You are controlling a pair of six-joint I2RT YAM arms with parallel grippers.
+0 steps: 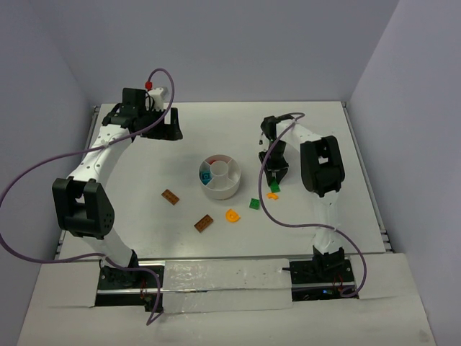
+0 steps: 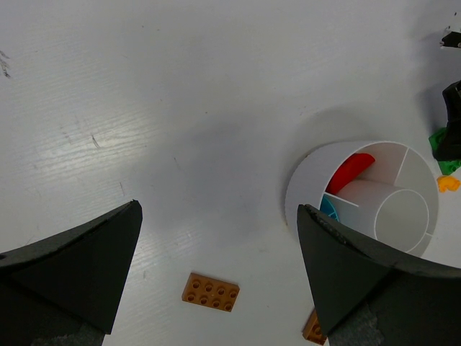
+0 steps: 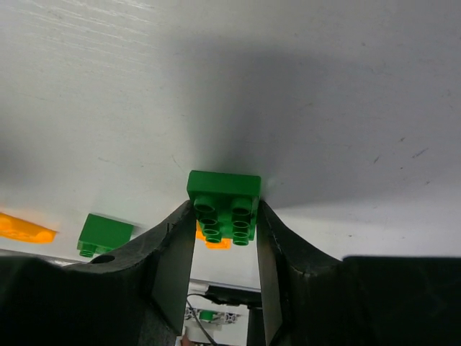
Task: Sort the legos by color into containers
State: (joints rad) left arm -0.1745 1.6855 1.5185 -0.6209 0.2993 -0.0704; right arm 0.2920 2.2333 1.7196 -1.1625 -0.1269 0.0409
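My right gripper point(image 3: 225, 225) is shut on a green lego point(image 3: 224, 189), which sits studs-up between both fingers just above the table. In the top view this gripper point(image 1: 274, 182) hangs right of the white dish point(image 1: 220, 189), over a yellow-orange lego point(image 1: 272, 194). A second green lego point(image 1: 254, 204) lies nearby. The dish point(image 2: 310, 180) holds a red lego point(image 2: 351, 171) and a teal one point(image 2: 329, 209) in separate wedges. My left gripper point(image 2: 220, 209) is open and holds nothing, high at the back left point(image 1: 173, 130).
Two brown-orange legos point(image 1: 171, 197) point(image 1: 204, 223) and a round yellow-orange lego point(image 1: 232, 215) lie in front of the dish. Walls close the table at the back and on both sides. The arm bases stand at the near edge.
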